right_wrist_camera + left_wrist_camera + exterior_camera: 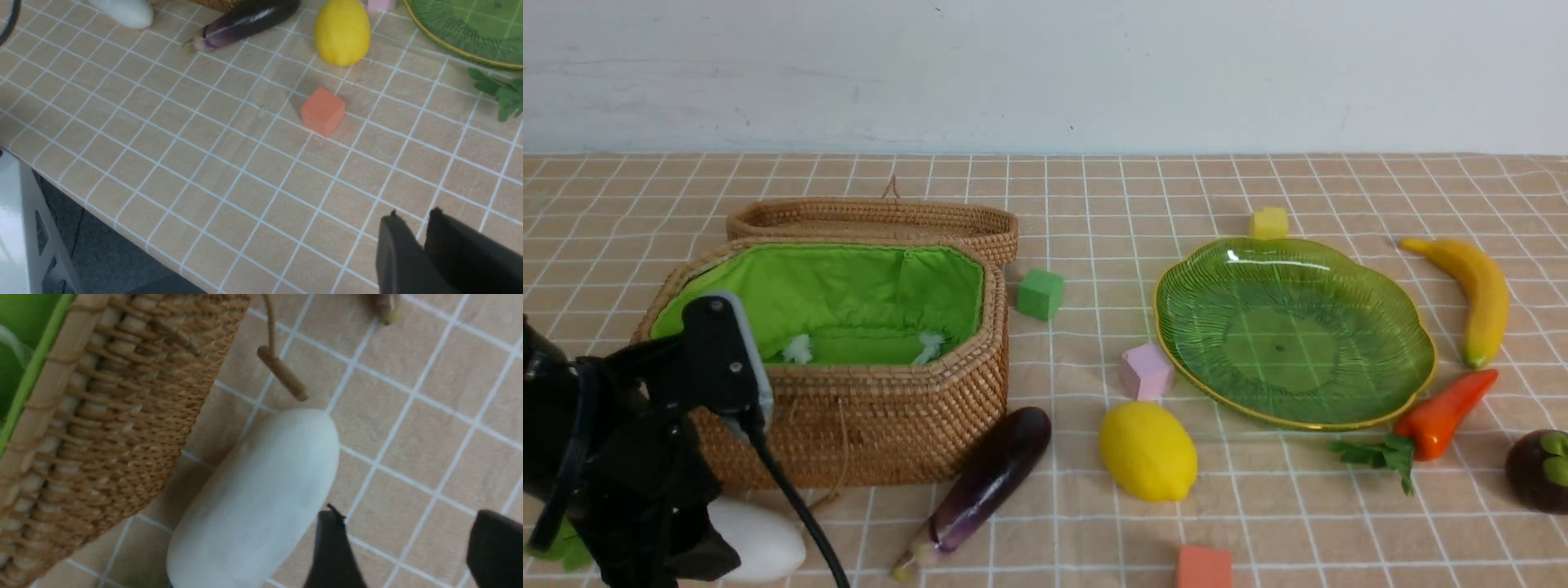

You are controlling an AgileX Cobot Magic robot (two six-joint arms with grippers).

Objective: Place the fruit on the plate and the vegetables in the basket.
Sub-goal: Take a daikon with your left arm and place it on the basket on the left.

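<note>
**Count.** Three fruit were recorded: one lemon [1147,451], one banana [1474,298] and one mangosteen [1539,472]. Three vegetables were recorded: one white radish [257,498], one eggplant [988,482] and one orange-red carrot-like vegetable [1445,415]. One plate [1217,310], one basket [890,416] and one wicker lid [874,219] were noted, along with four foam cubes: green [1040,294], yellow [1268,223], pink [1146,371] and orange [1203,567].

**Location.** All six items lie on the counter [1094,204]. The plate is bare, and no vegetable is seen in the basket. The radish lies at the basket's near left corner, just beside its wall. The eggplant lies in front of the basket and the lemon in front of the plate. The banana, the carrot-like vegetable and the mangosteen lie to the right of the plate.

**Grippers.** The left gripper [408,522] is seen with its jaws wide apart and nothing held. The radish lies just beside one finger [331,551], not between the two. The right gripper [423,232] is nearly closed, with only a thin slit showing, and is empty. The orange cube lies well ahead of it.

**Pose.** The left arm [645,425] is lowered at the near left, in front of the basket and over the radish. The right gripper is held above bare counter.
</note>
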